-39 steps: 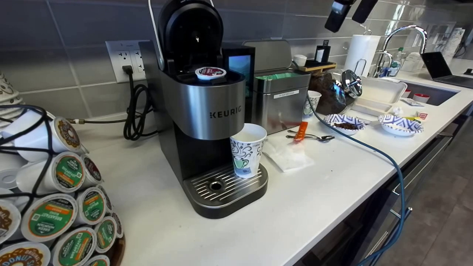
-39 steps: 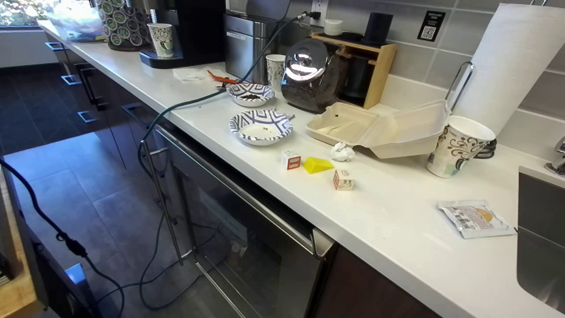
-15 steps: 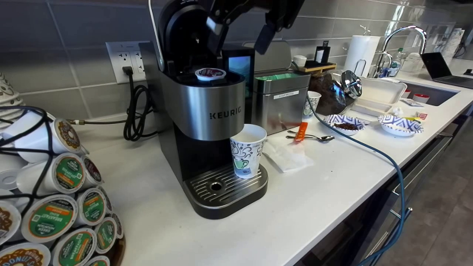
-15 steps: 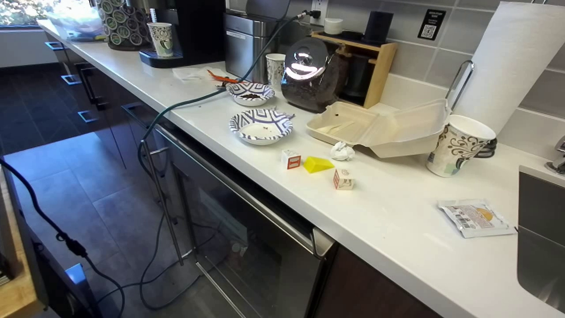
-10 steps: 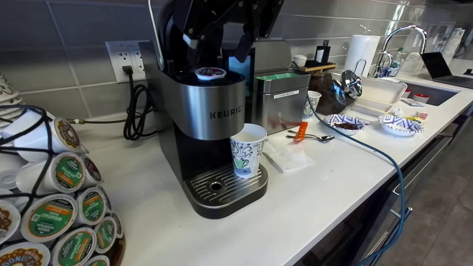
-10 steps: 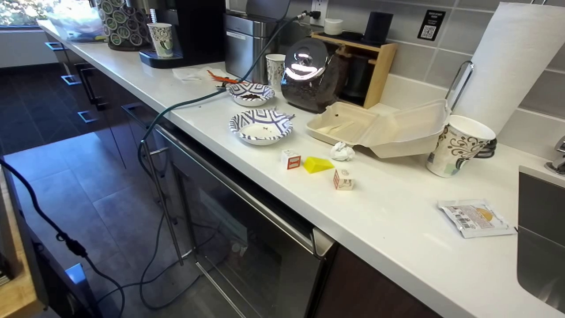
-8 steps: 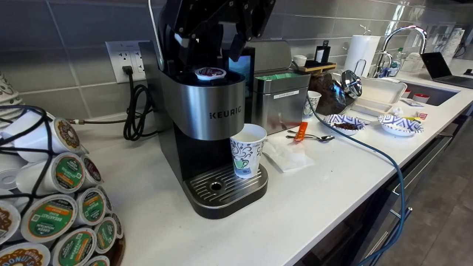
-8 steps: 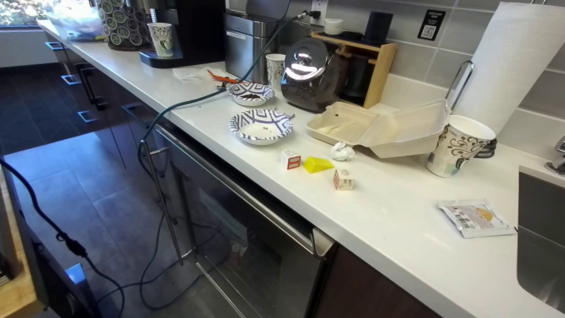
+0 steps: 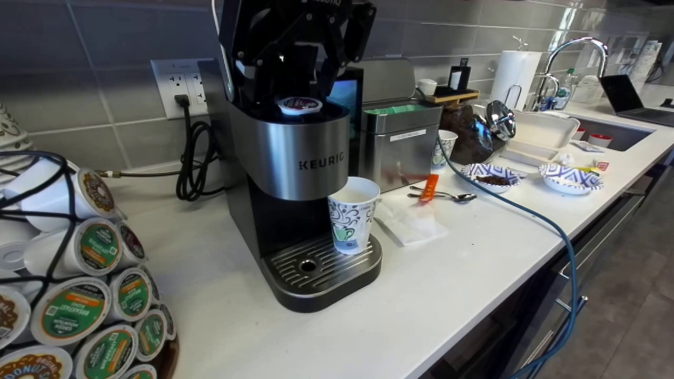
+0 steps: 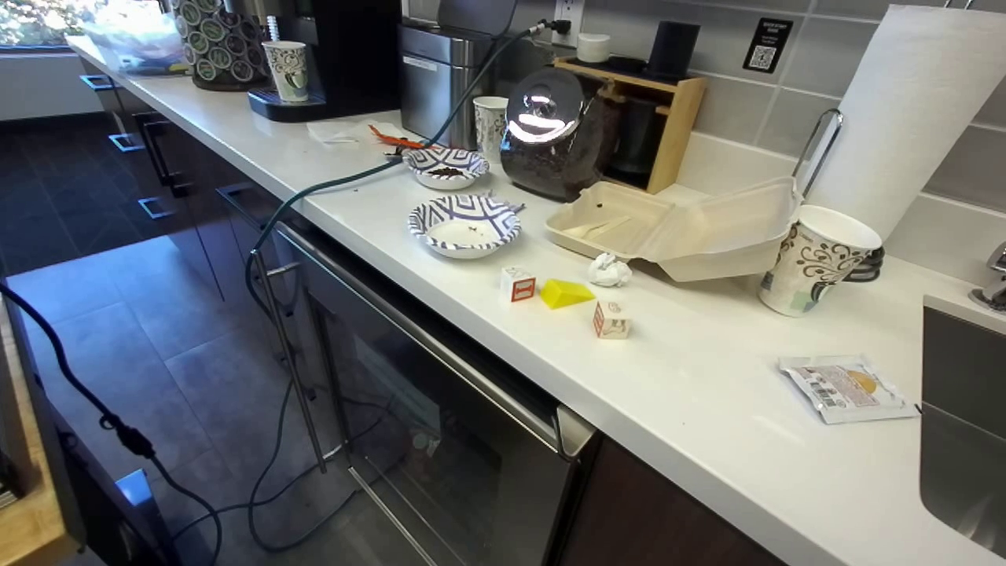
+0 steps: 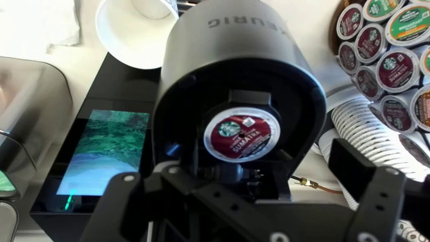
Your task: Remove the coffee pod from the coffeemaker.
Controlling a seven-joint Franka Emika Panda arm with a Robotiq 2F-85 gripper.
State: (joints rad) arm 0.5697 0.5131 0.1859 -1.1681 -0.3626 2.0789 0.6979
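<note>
The coffee pod (image 9: 300, 105) sits in the open top of the coffeemaker (image 9: 303, 155), its white rim showing. In the wrist view the pod (image 11: 240, 134) shows a dark red lid with a green round mark and a small dark hole in the middle. The coffeemaker's front (image 11: 235, 33) shows there too, and part of the machine (image 10: 354, 71) shows in an exterior view. My gripper (image 9: 289, 87) is open, low in front of the raised lid, just above and behind the pod. In the wrist view its right finger (image 11: 351, 168) stands apart from the pod; the left fingertip is hard to see against the dark machine.
A white paper cup (image 9: 353, 221) stands on the drip tray (image 9: 316, 273). A black device with a screen (image 9: 342, 100) and a steel box (image 9: 403, 147) stand close beside the coffeemaker. Many pods (image 9: 100, 247) fill a holder on its far side. A cable (image 9: 526, 208) crosses the counter.
My gripper has come in from the upper right, moving left and down until it is over the top of the coffeemaker. The pod and the cup have not moved.
</note>
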